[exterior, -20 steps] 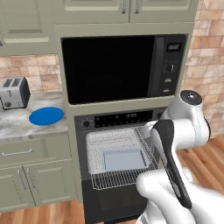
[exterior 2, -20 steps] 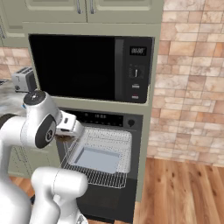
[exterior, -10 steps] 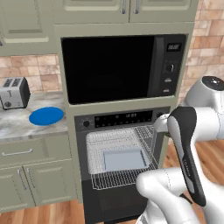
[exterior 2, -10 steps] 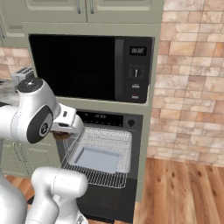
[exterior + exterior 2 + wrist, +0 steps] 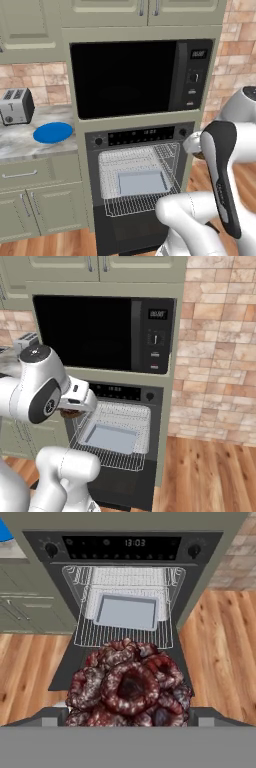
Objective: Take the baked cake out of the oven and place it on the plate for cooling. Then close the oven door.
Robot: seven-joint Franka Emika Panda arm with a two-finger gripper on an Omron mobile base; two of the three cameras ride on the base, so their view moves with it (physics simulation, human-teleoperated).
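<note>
Between the gripper (image 5: pixel 129 722) jaws, which stand wide and clamp it, we see the baked cake (image 5: pixel 129 684) held in front of the oven (image 5: pixel 140 136), above the wood floor (image 5: pixel 220 642). We see the oven door (image 5: pixel 67 669) dropped open, the wire rack (image 5: pixel 137 197) drawn out, and a grey tray (image 5: pixel 142 182) lying on it. We see the plate (image 5: pixel 52 132) resting bare on the bench (image 5: pixel 20 147) left of the oven, near the toaster (image 5: pixel 16 106).
</note>
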